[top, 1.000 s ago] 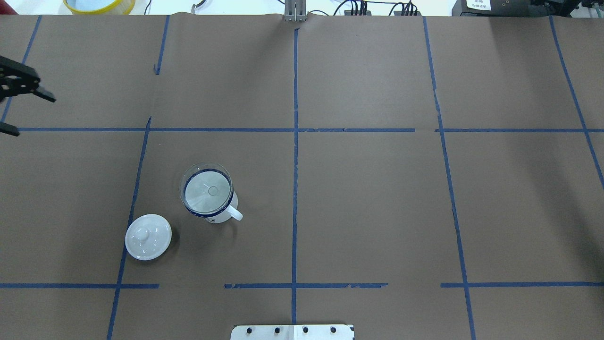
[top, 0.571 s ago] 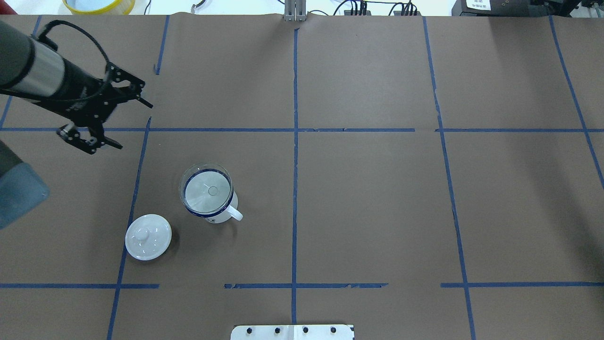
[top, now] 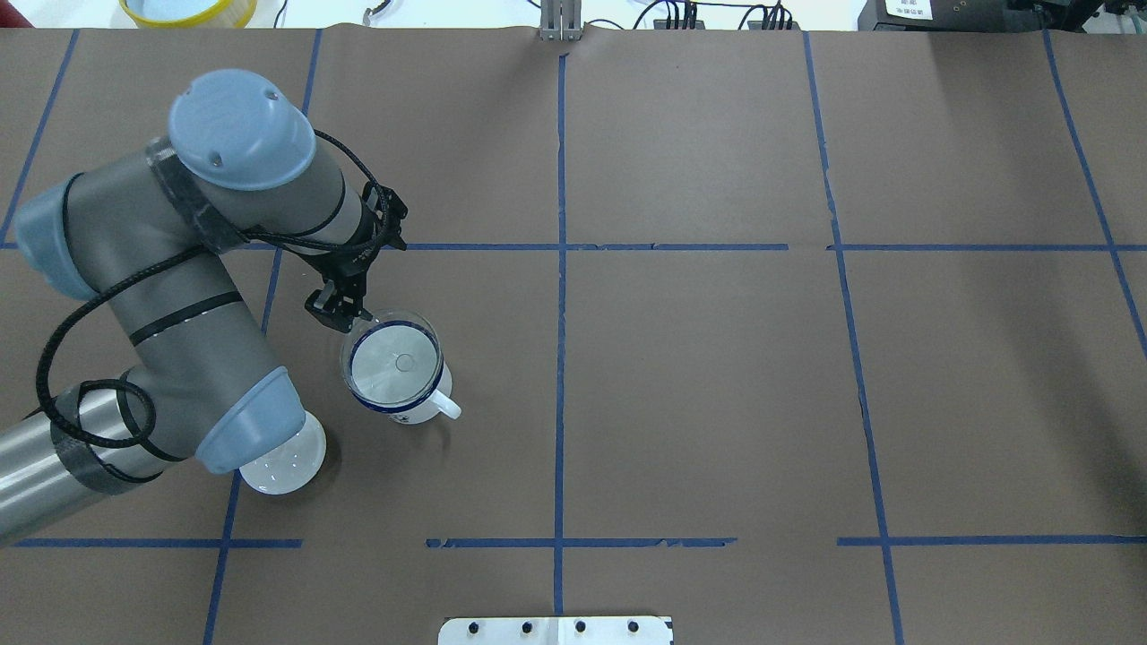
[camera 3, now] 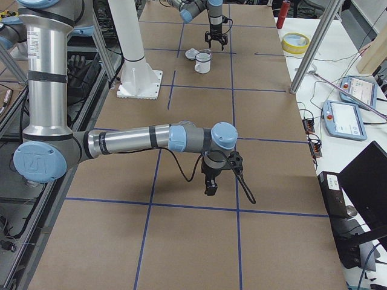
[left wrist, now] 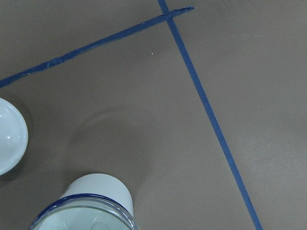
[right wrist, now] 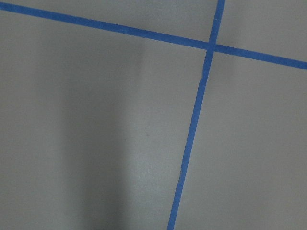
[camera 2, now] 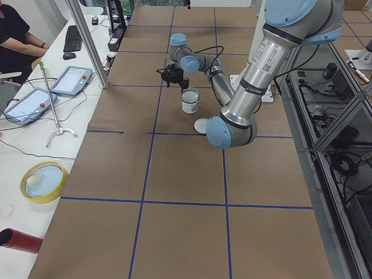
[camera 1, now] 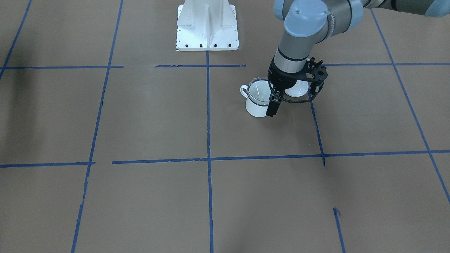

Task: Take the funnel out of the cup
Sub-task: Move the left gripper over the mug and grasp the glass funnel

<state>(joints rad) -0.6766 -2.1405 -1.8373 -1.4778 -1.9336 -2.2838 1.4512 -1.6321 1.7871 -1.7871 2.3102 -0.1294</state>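
Bright, even light; soft shadows (2 wrist views blurrier).

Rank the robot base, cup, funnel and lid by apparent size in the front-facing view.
1. Robot base.
2. Cup.
3. Funnel, nearly as wide.
4. Lid, partly hidden behind the left arm.

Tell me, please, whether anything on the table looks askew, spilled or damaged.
Nothing stands out. The funnel sits level in the upright cup, the white lid lies flat beside it, and no spill shows.
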